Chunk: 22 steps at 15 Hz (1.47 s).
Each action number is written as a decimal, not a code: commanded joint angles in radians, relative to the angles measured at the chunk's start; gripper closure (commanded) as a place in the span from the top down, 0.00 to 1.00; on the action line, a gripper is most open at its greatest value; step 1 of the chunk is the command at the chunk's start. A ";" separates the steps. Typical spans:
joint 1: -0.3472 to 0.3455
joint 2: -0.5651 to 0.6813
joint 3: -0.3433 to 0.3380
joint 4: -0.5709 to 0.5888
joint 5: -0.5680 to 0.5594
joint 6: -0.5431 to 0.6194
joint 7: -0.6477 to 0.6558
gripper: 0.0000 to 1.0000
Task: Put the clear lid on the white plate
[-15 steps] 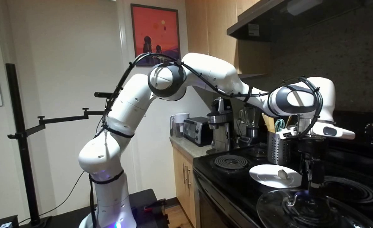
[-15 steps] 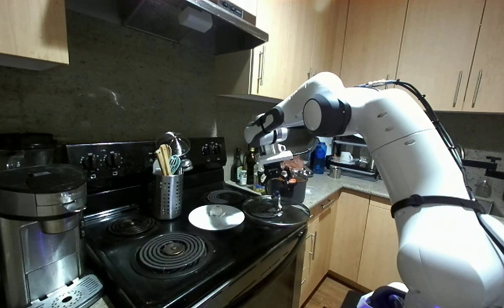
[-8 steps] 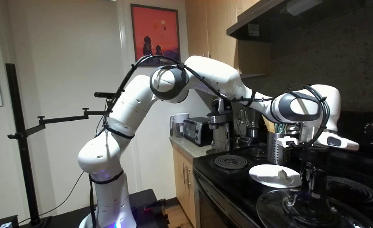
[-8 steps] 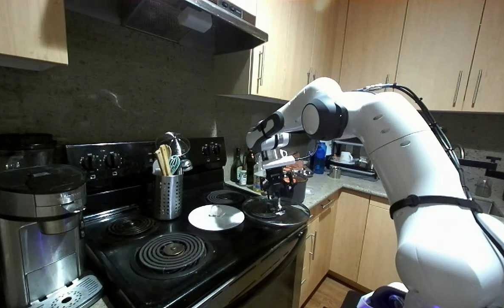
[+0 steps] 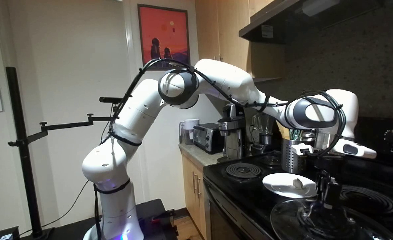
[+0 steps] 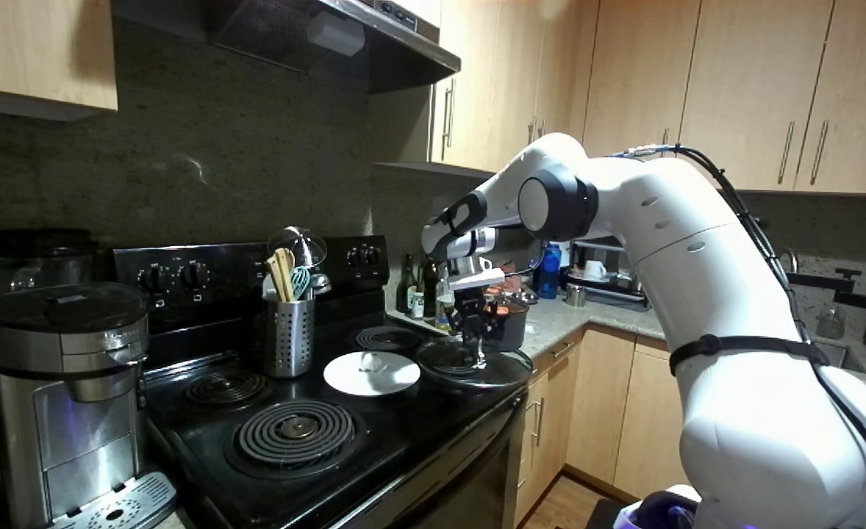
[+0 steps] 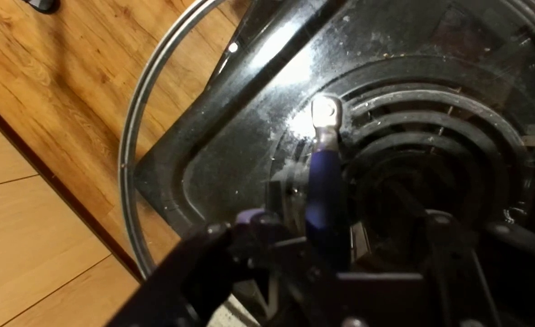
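Note:
The clear lid (image 5: 285, 221), see-through with a shiny rim, lies over the front stove burner; it also shows in an exterior view (image 6: 503, 371) and, by its rim (image 7: 128, 150), in the wrist view. Its bar handle (image 7: 324, 190) has metal ends. My gripper (image 5: 327, 204) points down at the lid's handle. In the wrist view, the gripper (image 7: 340, 202) stands open, with the handle between its spread fingers; a gap shows on both sides. The white plate (image 5: 280, 186) lies flat beside the lid with a small grey-white lump on it; it also shows in an exterior view (image 6: 352, 378).
A steel utensil holder (image 6: 290, 338) with tools stands behind the plate. A dark pot (image 6: 510, 323) stands on the counter beyond the lid. Stove burners (image 6: 297, 430) lie on the plate's far side from the lid. The range hood (image 5: 266, 26) hangs above.
My gripper has come down and turned over the lid's handle. In the last half second it shifted only slightly sideways. The lid and plate have not moved.

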 commanded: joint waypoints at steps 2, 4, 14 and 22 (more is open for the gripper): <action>-0.007 -0.015 0.006 0.004 0.015 -0.002 -0.019 0.22; -0.004 -0.030 0.005 -0.006 0.012 0.005 -0.017 0.07; 0.025 -0.170 0.002 -0.086 -0.004 0.068 -0.024 0.03; 0.095 -0.275 0.025 -0.137 -0.008 0.075 -0.003 0.03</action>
